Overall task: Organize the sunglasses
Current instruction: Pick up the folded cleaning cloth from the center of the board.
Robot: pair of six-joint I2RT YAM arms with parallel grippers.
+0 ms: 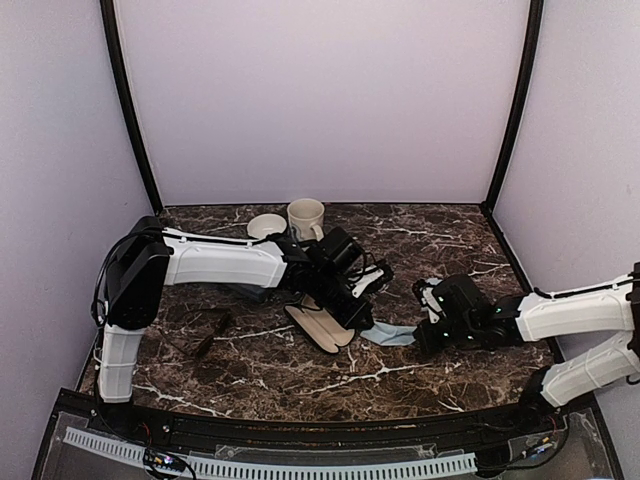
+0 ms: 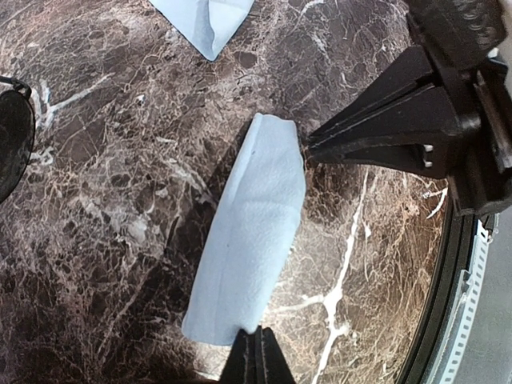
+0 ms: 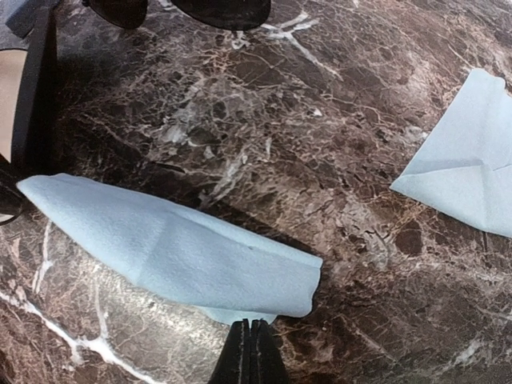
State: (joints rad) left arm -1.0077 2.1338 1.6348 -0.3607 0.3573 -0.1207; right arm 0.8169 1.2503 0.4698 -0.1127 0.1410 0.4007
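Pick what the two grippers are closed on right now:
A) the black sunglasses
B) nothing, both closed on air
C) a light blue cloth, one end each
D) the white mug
C: the left gripper is shut on one end of the light blue cloth, and the right gripper is shut on the other end, with the cloth held up off the marble between them.

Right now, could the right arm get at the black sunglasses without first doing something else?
Probably not at once. The right gripper is shut on one end of the blue cloth, so it must let go first. After that, the marble toward the black sunglasses looks bare, so the way seems free.
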